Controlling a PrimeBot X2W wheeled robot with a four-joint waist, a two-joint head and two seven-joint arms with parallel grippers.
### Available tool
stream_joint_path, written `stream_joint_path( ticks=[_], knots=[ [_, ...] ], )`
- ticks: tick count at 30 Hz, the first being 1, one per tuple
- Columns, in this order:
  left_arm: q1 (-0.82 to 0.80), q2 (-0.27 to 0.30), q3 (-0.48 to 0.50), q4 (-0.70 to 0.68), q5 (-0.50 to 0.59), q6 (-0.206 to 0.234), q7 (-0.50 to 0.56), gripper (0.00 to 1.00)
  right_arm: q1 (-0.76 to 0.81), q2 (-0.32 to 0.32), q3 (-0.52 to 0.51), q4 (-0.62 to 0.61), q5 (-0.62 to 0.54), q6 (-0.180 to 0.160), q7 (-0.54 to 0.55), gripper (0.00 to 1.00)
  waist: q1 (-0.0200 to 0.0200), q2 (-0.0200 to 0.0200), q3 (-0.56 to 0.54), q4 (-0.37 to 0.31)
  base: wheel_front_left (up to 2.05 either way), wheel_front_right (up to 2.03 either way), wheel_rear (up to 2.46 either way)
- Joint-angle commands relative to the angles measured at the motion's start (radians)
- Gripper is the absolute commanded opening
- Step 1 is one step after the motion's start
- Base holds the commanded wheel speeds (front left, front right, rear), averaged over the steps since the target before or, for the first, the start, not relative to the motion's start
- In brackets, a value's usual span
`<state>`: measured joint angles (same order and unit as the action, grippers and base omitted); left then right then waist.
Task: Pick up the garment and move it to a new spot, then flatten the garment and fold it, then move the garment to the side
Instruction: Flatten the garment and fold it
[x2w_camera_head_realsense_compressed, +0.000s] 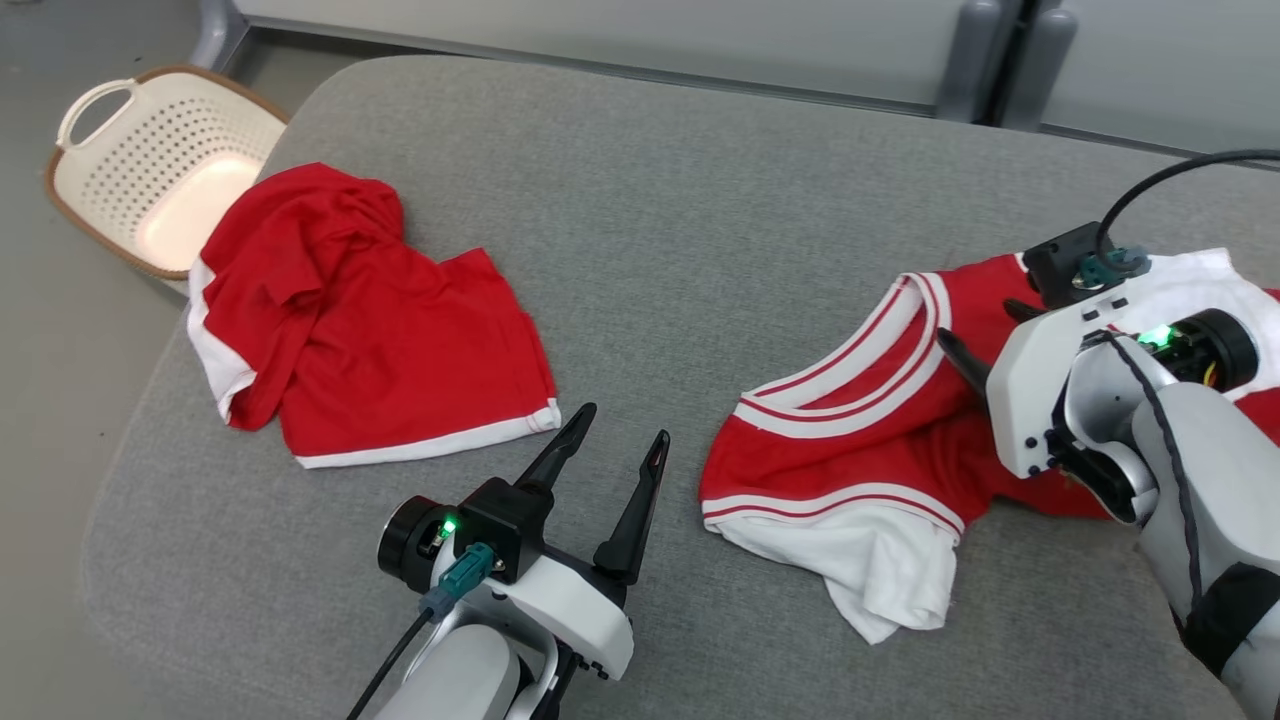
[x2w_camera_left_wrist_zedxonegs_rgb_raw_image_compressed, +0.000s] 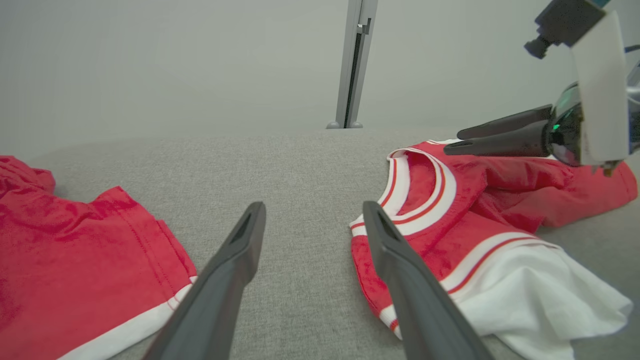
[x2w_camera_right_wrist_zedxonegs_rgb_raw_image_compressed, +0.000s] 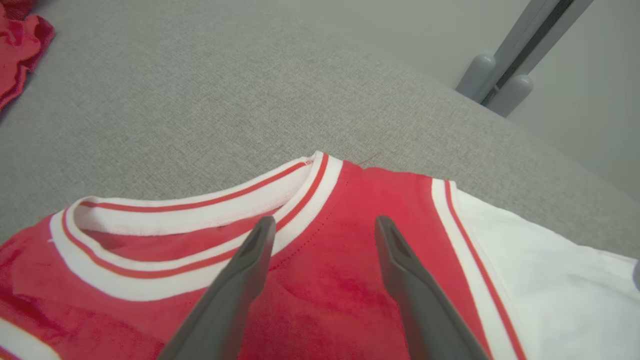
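- My right gripper (x2w_camera_head_realsense_compressed: 985, 335), fingers spread, hangs over the shirt (x2w_camera_head_realsense_compressed: 860, 450) at the near right.
- Left gripper (x2w_camera_head_realsense_compressed: 622, 432), also spread, sits beside it.
- I risk pinching one layer; it would bunch.

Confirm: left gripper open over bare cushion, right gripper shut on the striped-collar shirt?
No. The right gripper is open, jaws apart over the striped-collar shirt, as the right wrist view shows. The left gripper is open over bare cushion.
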<state>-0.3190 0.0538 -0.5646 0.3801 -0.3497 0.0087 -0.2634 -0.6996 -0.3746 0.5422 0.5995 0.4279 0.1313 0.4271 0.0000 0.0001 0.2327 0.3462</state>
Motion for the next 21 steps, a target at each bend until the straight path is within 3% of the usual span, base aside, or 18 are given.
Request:
stream_joint_path(
  ticks=[1,11,12,13,14,21],
  knots=[
    [-0.003,0.002,0.0,-0.003,0.01,-0.001,-0.002,1.0,-0.016,-0.011,-0.002,0.024,0.012,-0.001,0.031,1.0,0.0,-0.0001,0.022,0.042,0.0,0.0,0.0],
    [-0.004,-0.001,-0.038,-0.039,-0.013,0.011,-0.002,1.0,-0.051,-0.026,0.0,0.124,0.042,-0.001,0.14,1.0,0.0,-0.0001,0.051,0.095,0.0,0.0,0.0],
    [-0.005,-0.001,-0.042,-0.041,-0.016,0.012,-0.002,1.0,-0.05,-0.028,0.0,0.131,0.045,-0.001,0.145,0.75,0.0,-0.0001,0.054,0.098,0.0,0.0,0.0],
    [-0.005,-0.002,-0.046,-0.043,-0.019,0.015,-0.002,1.0,-0.052,-0.029,0.001,0.136,0.046,-0.001,0.147,0.16,0.0,-0.0001,0.056,0.101,0.0,0.0,0.0],
    [-0.006,-0.002,-0.05,-0.045,-0.021,0.018,-0.002,1.0,-0.055,-0.031,0.007,0.135,0.046,-0.001,0.143,0.0,0.0,-0.0001,0.059,0.104,0.0,0.0,0.0],
    [-0.016,-0.002,-0.075,-0.051,-0.038,0.024,-0.002,1.0,-0.144,-0.069,0.047,0.084,-0.012,-0.001,-0.035,0.0,0.0,-0.0001,0.073,0.128,0.0,0.0,0.0]
  ],
)
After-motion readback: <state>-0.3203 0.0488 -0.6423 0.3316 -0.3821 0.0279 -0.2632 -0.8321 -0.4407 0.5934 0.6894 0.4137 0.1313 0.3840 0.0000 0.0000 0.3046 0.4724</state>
